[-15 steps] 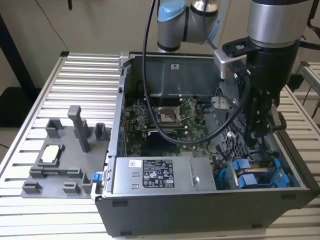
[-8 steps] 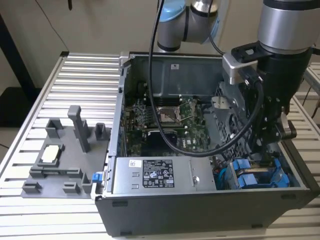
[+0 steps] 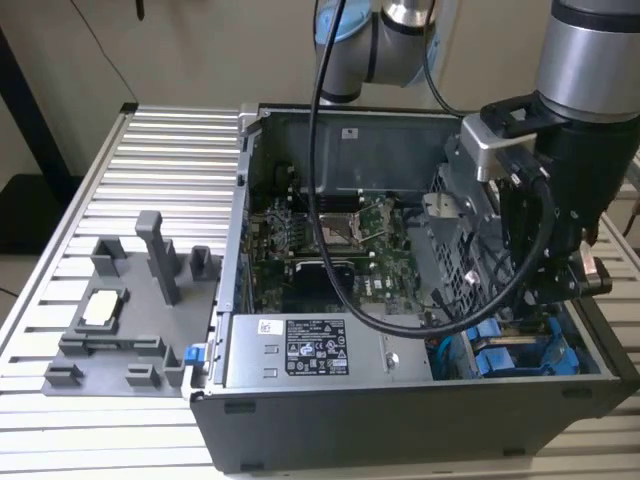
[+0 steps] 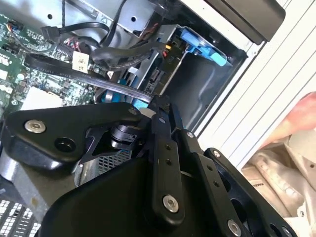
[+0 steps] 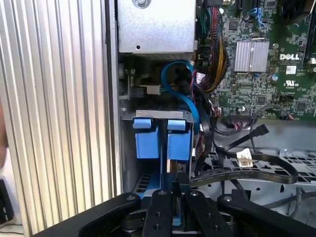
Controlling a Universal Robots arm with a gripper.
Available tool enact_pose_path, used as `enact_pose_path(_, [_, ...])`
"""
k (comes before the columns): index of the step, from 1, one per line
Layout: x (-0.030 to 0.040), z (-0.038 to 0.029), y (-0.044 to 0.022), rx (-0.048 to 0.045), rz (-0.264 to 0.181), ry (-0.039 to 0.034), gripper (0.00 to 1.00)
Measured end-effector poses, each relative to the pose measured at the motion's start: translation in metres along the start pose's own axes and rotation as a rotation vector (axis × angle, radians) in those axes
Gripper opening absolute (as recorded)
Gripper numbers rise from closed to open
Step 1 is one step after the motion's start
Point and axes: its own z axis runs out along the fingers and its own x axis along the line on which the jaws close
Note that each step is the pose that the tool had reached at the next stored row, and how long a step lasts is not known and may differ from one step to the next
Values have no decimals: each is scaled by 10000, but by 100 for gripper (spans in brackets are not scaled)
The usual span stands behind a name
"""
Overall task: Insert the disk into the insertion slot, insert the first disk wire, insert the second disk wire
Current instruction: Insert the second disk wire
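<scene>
The disk [image 5: 163, 143] sits in the insertion slot [image 5: 160, 116] of the grey perforated drive cage [image 3: 462, 250]; its blue carrier end with two tabs faces out, also seen at the case's front corner [image 3: 500, 357]. My gripper [image 5: 180, 183] hangs just over those tabs, at the exterior view's right of the open case [image 3: 548, 312]. Its fingers stand close together, shut on the end of a flat black disk wire [image 5: 247, 174]. In the second wrist view this wire [image 4: 106, 83] runs across the board to the gripper tip [image 4: 159, 104]. The disk's silver body is hidden.
A silver labelled power-supply box [image 3: 300, 352] fills the case's front. The green motherboard [image 3: 335, 240] lies behind it. A bundle of coloured wires [image 5: 215, 54] and a blue cable [image 5: 183, 96] crowd the cage. A grey fixture tray [image 3: 120, 320] stands on the ribbed table [image 3: 170, 160].
</scene>
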Motion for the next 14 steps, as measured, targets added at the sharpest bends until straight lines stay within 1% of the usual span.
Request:
enact_pose_path(1, [4, 1, 0, -2, 23, -138, 16])
enact_pose_path(5, [20, 4, -4, -11, 121, -754, 16])
enact_pose_path(6, [25, 6, -6, -16, 141, -881, 16])
enact_pose_path(7, [35, 8, -13, -42, 150, -955, 16])
enact_pose_path(9, [61, 15, -37, -203, 143, -972, 16])
enact_pose_path(13, [104, 31, -93, -618, 117, -986, 16])
enact_pose_path(14, [110, 35, -105, -699, 116, -1017, 16])
